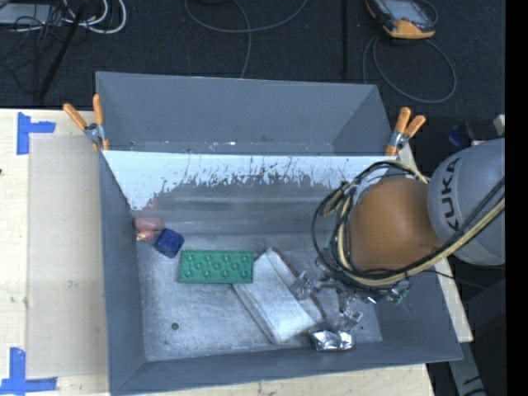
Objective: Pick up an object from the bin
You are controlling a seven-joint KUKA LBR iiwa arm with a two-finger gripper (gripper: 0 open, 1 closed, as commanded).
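Toward four o'clock in the grey bin (pixel 239 122), the tool (pixel 340 310) hung low over the floor, beneath the arm's orange cover (pixel 388 225) and its loops of cable. It stood just beside the right-hand end of a pale whitish slab (pixel 272 302), which lay slantwise from the middle of the bin toward five o'clock. A small crumpled silvery lump (pixel 332 339) lay just on the tool's six-o'clock side, near the front wall. Whether the tool was open or closed I could not tell: its metal parts ran together with the slab's edge and the lump. Nothing could be seen held in it.

By my judgement the pick was only partly made. The tool was down among the things, close to the slab and the lump, and either of those two looked the likeliest target. No thing was raised off the floor, so closing on one and lifting it clear of the bin were left to do.

Five loose things lay in the bin, one of each kind. Besides the slab and the lump there was one flat green studded plate (pixel 216 266), touching the slab's upper end at about nine o'clock from the centre. One small blue block (pixel 169 242) sat just beyond it toward ten o'clock. One small pink thing (pixel 148 223) was beside that, against the left wall. These three lay well apart from the tool.
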